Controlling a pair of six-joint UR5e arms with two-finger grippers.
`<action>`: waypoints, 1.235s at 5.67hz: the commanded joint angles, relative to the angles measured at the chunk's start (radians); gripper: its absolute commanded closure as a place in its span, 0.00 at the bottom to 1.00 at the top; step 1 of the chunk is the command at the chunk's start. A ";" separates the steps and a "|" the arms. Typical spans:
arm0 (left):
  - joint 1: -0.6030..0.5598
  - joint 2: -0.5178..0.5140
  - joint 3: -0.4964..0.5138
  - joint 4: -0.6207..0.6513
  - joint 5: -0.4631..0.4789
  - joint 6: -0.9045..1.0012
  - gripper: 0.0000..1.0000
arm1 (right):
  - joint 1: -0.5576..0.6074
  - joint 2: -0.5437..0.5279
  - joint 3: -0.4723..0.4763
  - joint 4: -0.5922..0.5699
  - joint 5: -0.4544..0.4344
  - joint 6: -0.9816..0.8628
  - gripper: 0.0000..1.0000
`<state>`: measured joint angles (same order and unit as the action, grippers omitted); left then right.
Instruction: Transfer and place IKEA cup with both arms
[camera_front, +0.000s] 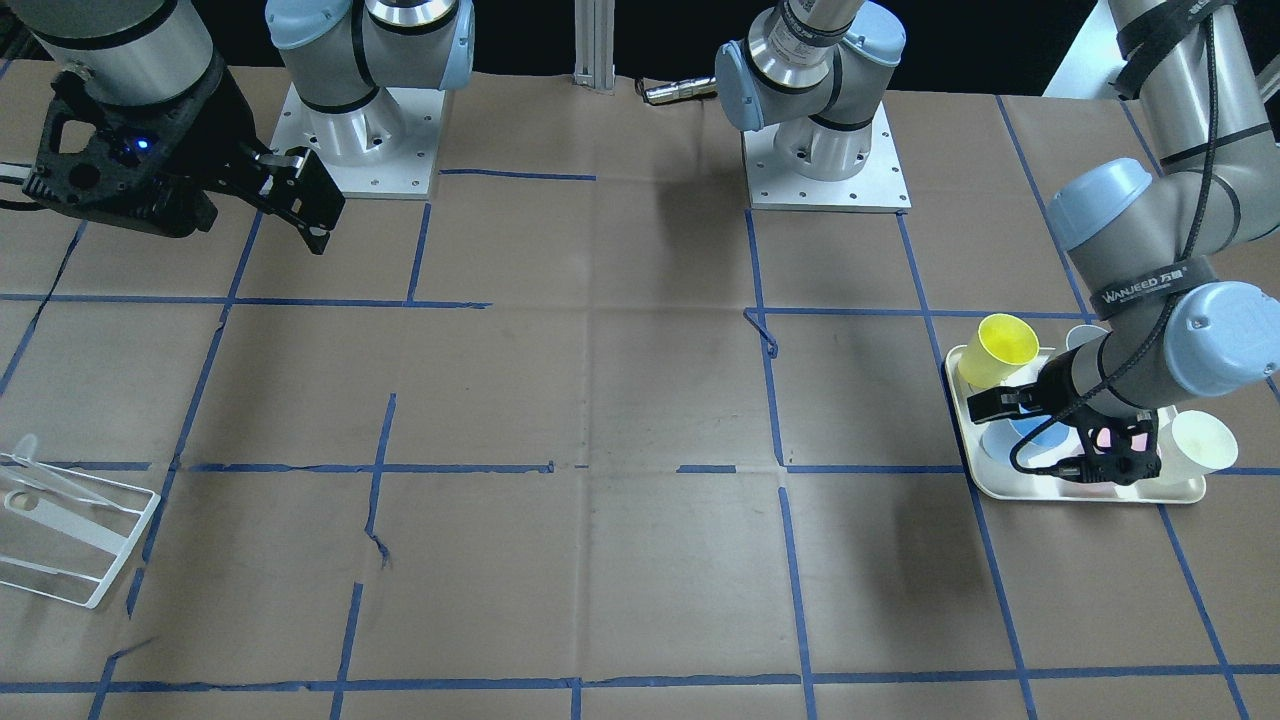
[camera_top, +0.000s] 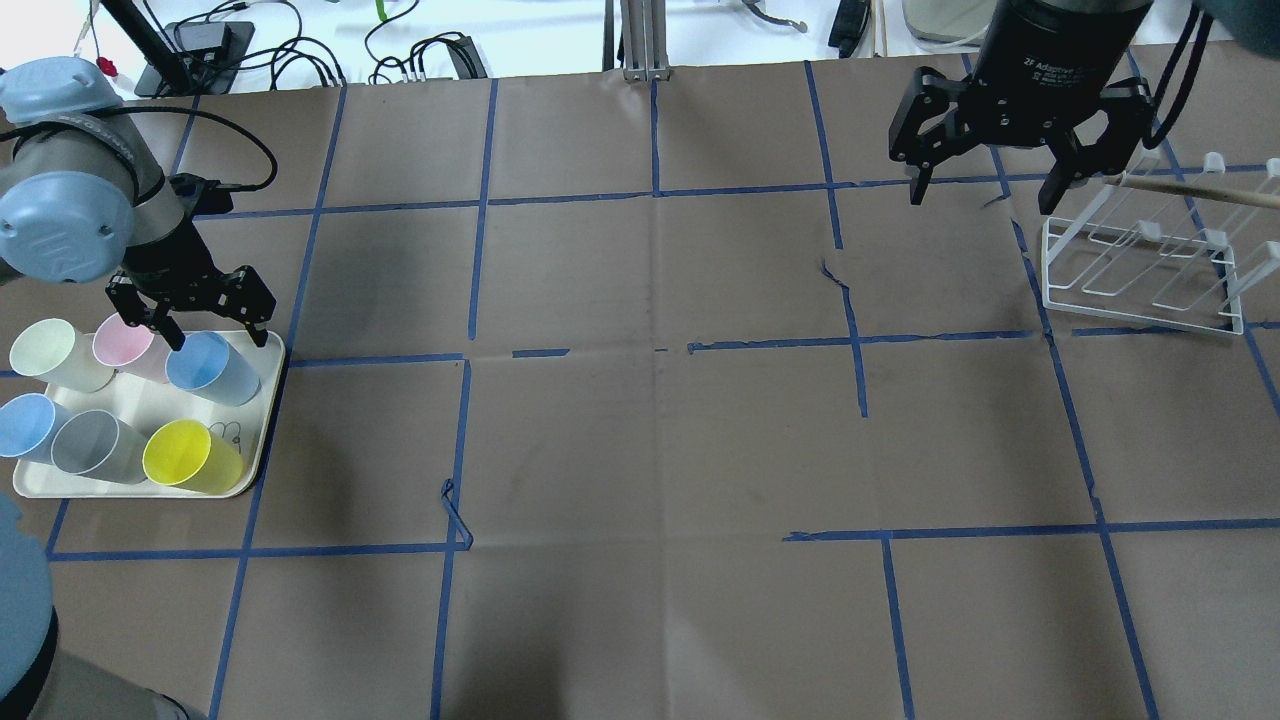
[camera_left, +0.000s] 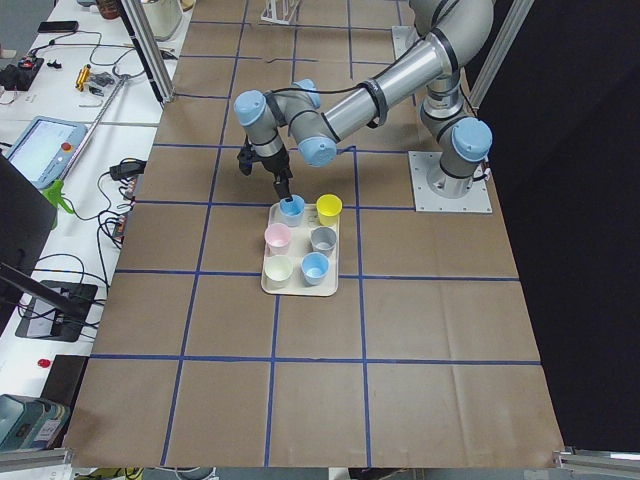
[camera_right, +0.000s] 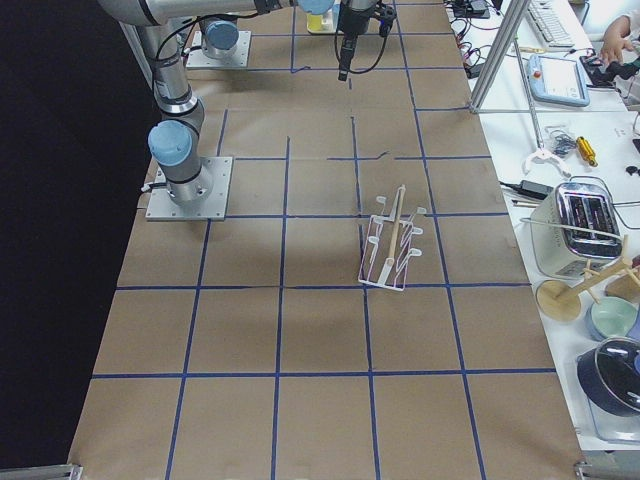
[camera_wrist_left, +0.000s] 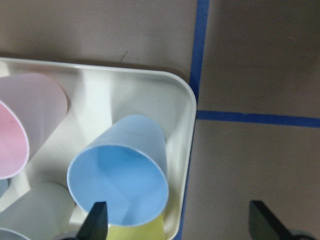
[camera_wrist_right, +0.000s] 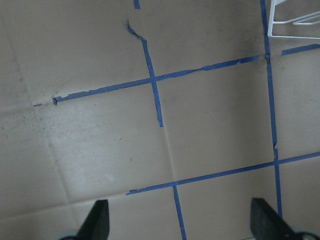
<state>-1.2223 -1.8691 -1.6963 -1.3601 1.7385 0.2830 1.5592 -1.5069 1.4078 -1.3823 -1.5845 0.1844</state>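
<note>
- Six pastel cups crowd the white tray (camera_top: 150, 402) at the table's left end, and two of them are blue, so grabbing the wrong one is the first risk. I take the IKEA cup (camera_top: 208, 365) to be the one in the tray's far right corner. From these views its colour hardly separates it from the other blue cup (camera_top: 25, 425) at the tray's left edge.
- The IKEA cup is small, handleless and tapered, and it stands mouth up. Its wall is a soft, dusty blue and its inside looks more saturated. It sits just beside the pink cup (camera_top: 125, 340) and close to the tray's rim.
- The left gripper (camera_top: 220, 336) hangs just above it, fingers spread, holding nothing.
- In the wrist view one fingertip (camera_wrist_left: 97, 221) is over the cup's mouth near the rim, and the other is out past the tray, over the paper.
- An off-centre squeeze from there could shove the cup into the pink cup or the yellow cup (camera_top: 185, 455), or tip it over.
- Coming straight down could catch the outer finger on the tray's rim and drag the whole tray.
- The smooth, tapered plastic may slide out of a light pinch.
- The right gripper (camera_top: 980, 200) is spread and empty near the wire rack (camera_top: 1140, 270), well apart from the cup. A misaligned hand-over could drop the cup.
</note>
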 joint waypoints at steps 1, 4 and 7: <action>-0.142 0.169 0.006 -0.120 -0.045 -0.060 0.02 | 0.001 0.001 0.000 -0.003 0.024 -0.003 0.00; -0.383 0.292 0.134 -0.325 -0.054 -0.304 0.02 | 0.001 0.004 0.002 -0.020 0.024 -0.002 0.00; -0.428 0.321 0.184 -0.310 -0.088 -0.289 0.02 | 0.001 0.024 0.003 -0.075 0.024 -0.002 0.00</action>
<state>-1.6468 -1.5574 -1.5136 -1.6724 1.6583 -0.0082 1.5601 -1.4847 1.4118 -1.4514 -1.5600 0.1825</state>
